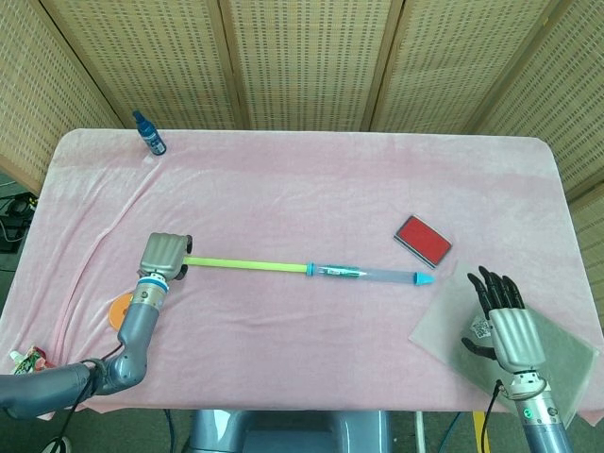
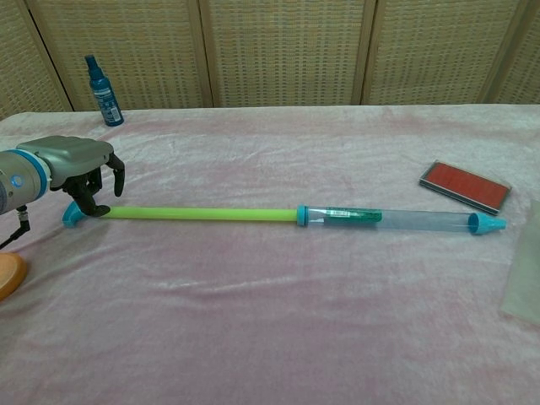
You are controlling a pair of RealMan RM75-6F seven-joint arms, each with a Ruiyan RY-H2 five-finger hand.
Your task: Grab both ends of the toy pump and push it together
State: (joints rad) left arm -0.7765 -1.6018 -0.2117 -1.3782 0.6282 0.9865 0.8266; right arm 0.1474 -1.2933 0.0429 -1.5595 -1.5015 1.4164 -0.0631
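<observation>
Toy pump [image 1: 302, 269] lies fully extended left-right across the pink-covered bench [image 1: 302, 189], T-handle at left, blue nozzle tip [image 2: 488, 224] at right. Left robot hand [image 2: 80, 169] sits over the handle with curled fingers, grip not confirmed; right robot hand [image 1: 500, 321] is spread, empty, near the tip. Chest view shows fingers hooked at the handle but misses the right robot hand; head view shows both

Head view looks steeply down from high over the whole tabletop [image 1: 302, 170]. Chest view sits low and close, facing the screen wall. Both share the toy pump [image 1: 302, 269] and spray bottle [image 2: 103, 78].
</observation>
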